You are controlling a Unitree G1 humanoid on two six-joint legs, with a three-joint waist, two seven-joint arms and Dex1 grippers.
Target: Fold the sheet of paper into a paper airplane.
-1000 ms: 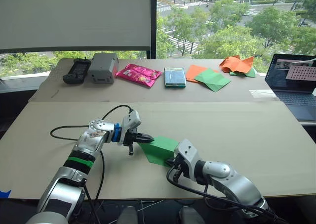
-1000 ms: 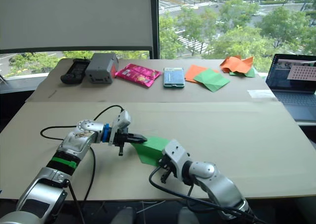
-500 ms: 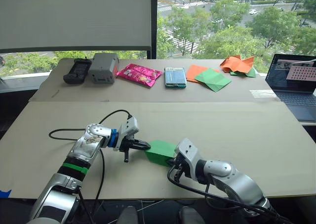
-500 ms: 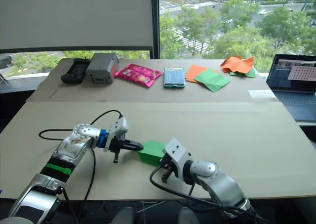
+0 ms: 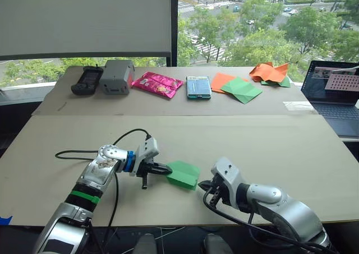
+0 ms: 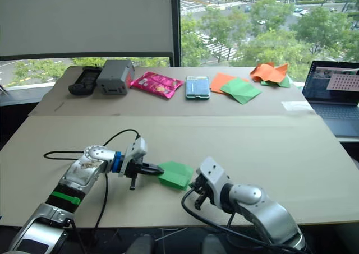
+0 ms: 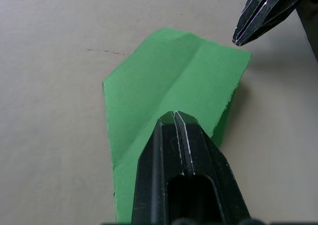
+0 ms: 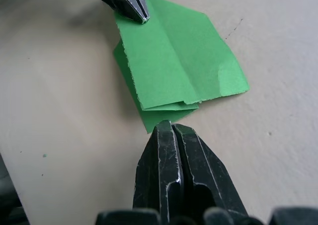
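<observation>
The folded bright green sheet of paper (image 5: 183,174) lay on the near part of the pale beige table (image 5: 269,147), between the two grippers, as a compact layered piece with a raised crease along its top flap. The left gripper (image 5: 168,168), its two black fingers pressed together, rested on the sheet's left edge; in the left wrist view the closed fingertips (image 7: 174,118) lay over the green flap (image 7: 174,81), and whether paper was pinched between them could not be determined. The right gripper (image 6: 197,181), fingers likewise shut with nothing between them, sat just beside the sheet's right corner and apart from it; the right wrist view showed its tips (image 8: 170,128) just short of the lowest paper layer (image 8: 174,61). On the far table section lay a black handheld controller (image 5: 86,80), a grey box-shaped device (image 5: 116,77), a pink foil packet (image 5: 157,84), a small green-edged rectangular pack (image 5: 198,87), a smooth green square sheet on an orange sheet (image 5: 240,89), and a crumpled orange paper shape (image 5: 270,73). An open laptop (image 5: 334,94) stood at the far right.
</observation>
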